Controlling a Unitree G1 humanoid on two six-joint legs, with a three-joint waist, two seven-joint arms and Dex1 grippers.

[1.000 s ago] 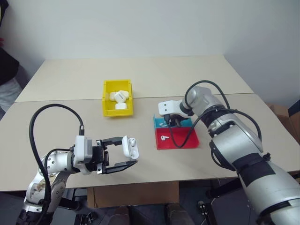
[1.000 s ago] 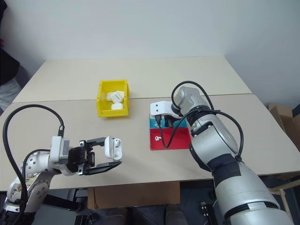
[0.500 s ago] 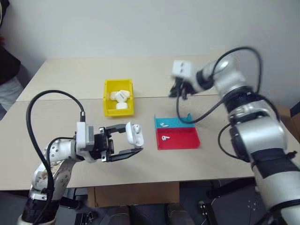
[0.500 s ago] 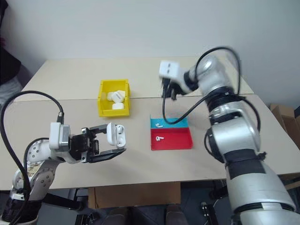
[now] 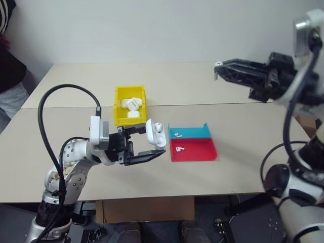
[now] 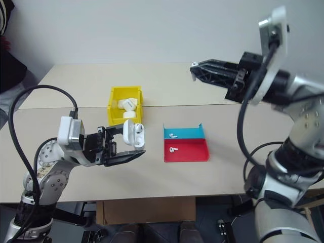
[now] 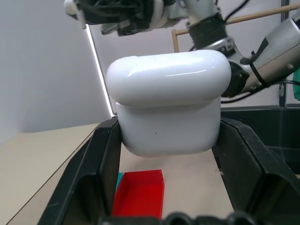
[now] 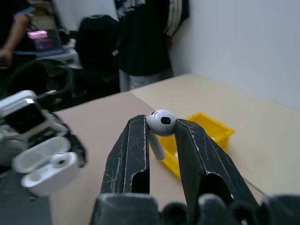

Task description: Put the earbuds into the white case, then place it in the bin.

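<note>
1. The left gripper (image 5: 148, 147) has its fingers clamped on the white case (image 5: 155, 133), held above the tabletop (image 5: 66, 136) just in front of the bin (image 5: 128, 106). The lid stands flipped open, and one earbud appears to sit in it already.

2. The right gripper (image 8: 161, 126) is raised high over the far right of the tabletop, its fingers nearly closed and pinching an earbud (image 8: 161, 125) by the head, stem hanging between them.

3. The step in hand, as I judge it, is seating this earbud in the case's free socket. The two grippers are well apart, so the right one has to travel across to the left.

4. To do it well, keep the case steady with its open mouth facing the incoming gripper, and bring the earbud in stem-first, lined up with the empty socket.

5. Release only once the stem is well inside; the pinch is on a small glossy head and may slip.

6. Two more earbuds lie in the blue tray (image 5: 195, 132) and red tray (image 5: 197, 151); the bin already holds other white cases.
</note>
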